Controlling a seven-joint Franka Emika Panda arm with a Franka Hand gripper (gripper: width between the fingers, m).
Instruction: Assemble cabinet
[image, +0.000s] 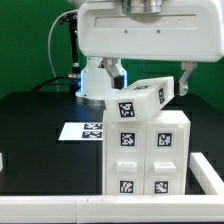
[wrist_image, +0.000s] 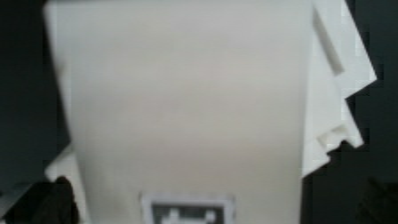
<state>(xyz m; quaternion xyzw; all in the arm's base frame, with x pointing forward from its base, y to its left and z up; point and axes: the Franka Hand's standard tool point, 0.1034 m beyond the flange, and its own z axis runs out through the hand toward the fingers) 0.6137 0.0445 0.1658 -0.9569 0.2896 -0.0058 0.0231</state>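
Starting at the exterior view's left, there's a black table (image: 35, 130) with the marker board (image: 82, 131) lying flat on it, a few tags showing. Next comes the cabinet (image: 146, 155), a tall white box standing upright near the middle and front of the table, with black-and-white tags on its front panels. A white tagged piece (image: 138, 100) sits tilted across the top of the cabinet, touching it and leaning up toward the exterior view's right. Above all that hangs the robot's big white arm (image: 150, 35), and the gripper (image: 150, 82) comes down around that tilted piece with its jaws spread wide, one dark finger (image: 184, 80) visible just beside the piece's left end. Can't tell if the fingers actually touch it. The wrist view is mostly blurry white surface with one tag (wrist_image: 189, 211) at the edge.
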